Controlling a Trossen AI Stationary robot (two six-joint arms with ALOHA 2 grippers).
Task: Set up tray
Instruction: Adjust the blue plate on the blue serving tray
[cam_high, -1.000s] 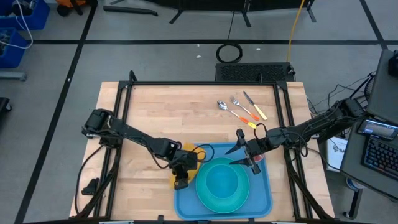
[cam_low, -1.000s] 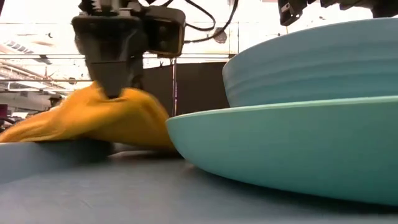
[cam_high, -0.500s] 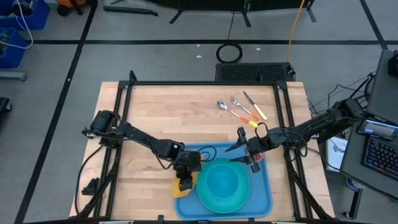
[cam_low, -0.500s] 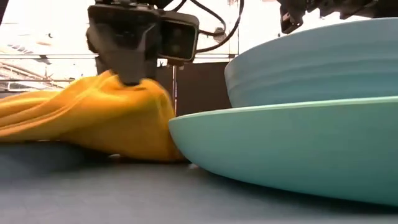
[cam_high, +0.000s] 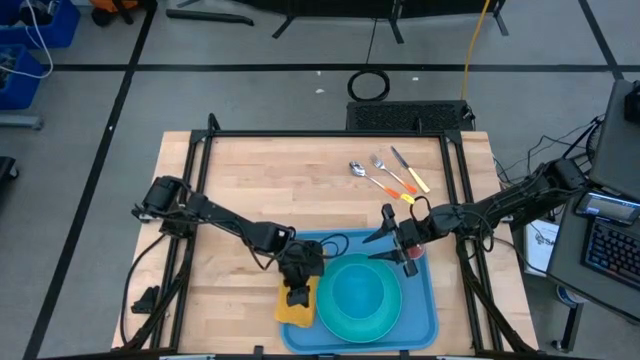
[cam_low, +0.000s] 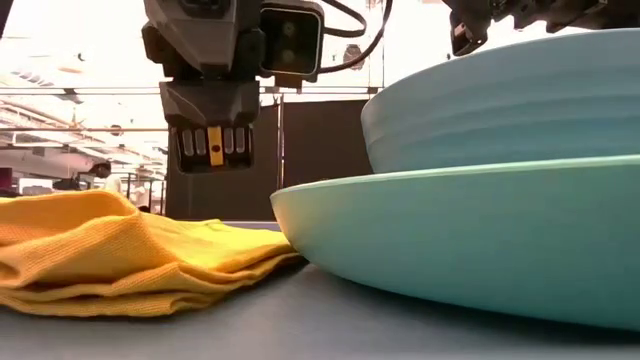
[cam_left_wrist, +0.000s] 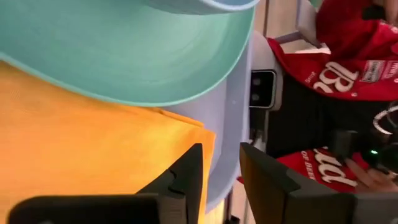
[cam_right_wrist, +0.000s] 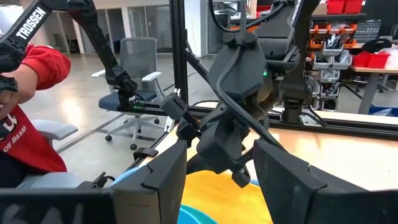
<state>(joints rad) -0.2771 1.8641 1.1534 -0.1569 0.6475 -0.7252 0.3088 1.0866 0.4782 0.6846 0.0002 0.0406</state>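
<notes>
High view: tray (cam_high: 425, 318) sits at the near edge of the worktop (cam_high: 300, 180), centre-right; plate (cam_high: 358, 298) with bowl on it; napkin (cam_high: 290, 314) now lies flat at the tray's left edge, where a second ago it was bunched under the left gripper (cam_high: 297, 296); napkin judged placed, cutlery (cam_high: 388, 172) still untouched at the far side, so that is probably what remains. Left arm is stretched from the left rail across to the tray, gripper directly above the napkin; right gripper (cam_high: 385, 243) is parked over the tray's far right corner beside the plate.

Low view: left gripper (cam_low: 210, 148) is lifted clear of the napkin (cam_low: 120, 255), a gap visible between them; before, the cloth was pinched and tented; napkin's edge lies against the plate (cam_low: 450, 240).

Left wrist view: fingers (cam_left_wrist: 186, 177) are parted narrowly, nothing between them; napkin (cam_left_wrist: 81, 149) below, tucked under the plate rim (cam_left_wrist: 124, 56); a person in red is seen beyond.

Right wrist view: fingers (cam_right_wrist: 165, 168) are part open, empty; left arm seen ahead.
</notes>
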